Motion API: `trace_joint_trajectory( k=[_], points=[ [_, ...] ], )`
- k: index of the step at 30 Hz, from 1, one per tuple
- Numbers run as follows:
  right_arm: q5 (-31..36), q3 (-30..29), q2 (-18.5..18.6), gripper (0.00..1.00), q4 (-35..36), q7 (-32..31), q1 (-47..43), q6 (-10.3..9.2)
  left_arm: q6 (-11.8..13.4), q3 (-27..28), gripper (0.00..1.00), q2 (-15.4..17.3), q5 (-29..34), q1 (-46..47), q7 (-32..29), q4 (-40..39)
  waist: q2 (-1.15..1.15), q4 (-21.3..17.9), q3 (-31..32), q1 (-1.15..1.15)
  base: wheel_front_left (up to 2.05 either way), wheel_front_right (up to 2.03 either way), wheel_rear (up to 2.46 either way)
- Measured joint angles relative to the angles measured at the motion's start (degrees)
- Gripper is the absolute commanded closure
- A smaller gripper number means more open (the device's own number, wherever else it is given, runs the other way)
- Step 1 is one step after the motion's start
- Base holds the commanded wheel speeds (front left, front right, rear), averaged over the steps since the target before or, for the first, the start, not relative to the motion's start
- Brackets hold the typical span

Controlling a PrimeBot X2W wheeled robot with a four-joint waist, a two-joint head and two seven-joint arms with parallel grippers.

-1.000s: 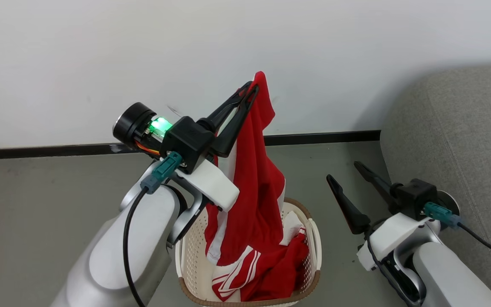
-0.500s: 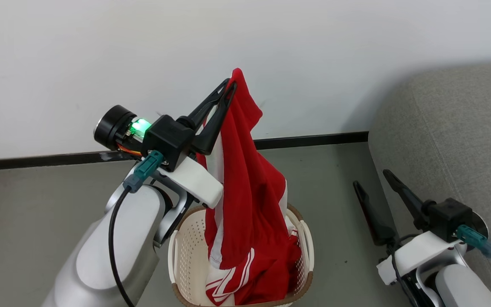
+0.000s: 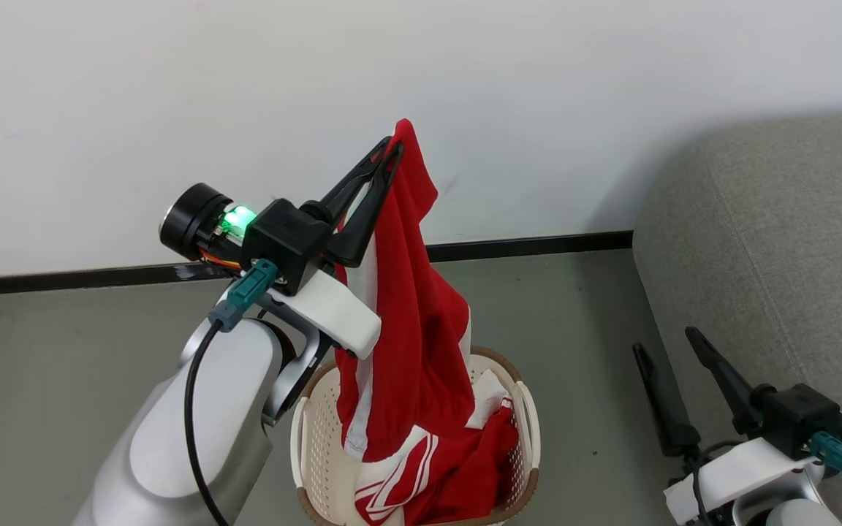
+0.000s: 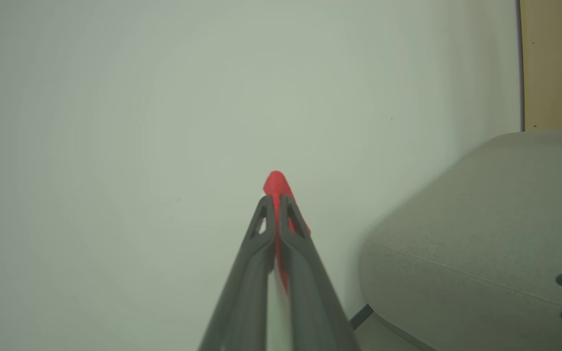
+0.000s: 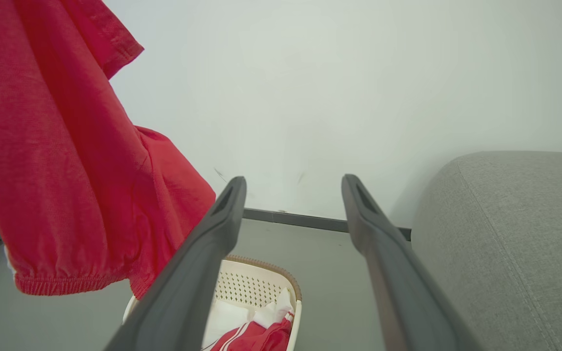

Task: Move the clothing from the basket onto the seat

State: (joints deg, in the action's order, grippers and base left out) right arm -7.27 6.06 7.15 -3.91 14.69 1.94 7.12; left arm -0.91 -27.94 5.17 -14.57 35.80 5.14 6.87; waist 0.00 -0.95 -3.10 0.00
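Well above the basket (image 3: pixel 529 416), the left hand (image 3: pixel 392 150) is pressed together on the top of one red garment (image 3: pixel 414 329), which hangs straight down over it. More red-and-white clothing (image 3: pixel 465 467) lies inside the basket. Low beside the grey seat (image 3: pixel 779 241), the right hand (image 3: pixel 664 340) stands spread and empty.
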Motion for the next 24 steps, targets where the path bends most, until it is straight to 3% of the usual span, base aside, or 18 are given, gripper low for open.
trace_joint_trajectory(
  k=[13,24],
  points=[
    [0.90,0.53,-0.05,0.00,-0.76,0.00,-0.05,0.00,-0.02,-0.62,1.00,0.00,0.02,0.13,-0.62,-1.08,0.00,2.01,-0.97,0.00,0.00,0.00,0.00],
    [1.92,10.23,1.13,0.00,-11.40,0.00,9.25,0.00,-0.68,-3.37,1.00,-1.25,0.14,2.35,-1.38,-3.10,0.00,4.37,-2.45,0.00,0.00,0.00,0.00]
  ],
)
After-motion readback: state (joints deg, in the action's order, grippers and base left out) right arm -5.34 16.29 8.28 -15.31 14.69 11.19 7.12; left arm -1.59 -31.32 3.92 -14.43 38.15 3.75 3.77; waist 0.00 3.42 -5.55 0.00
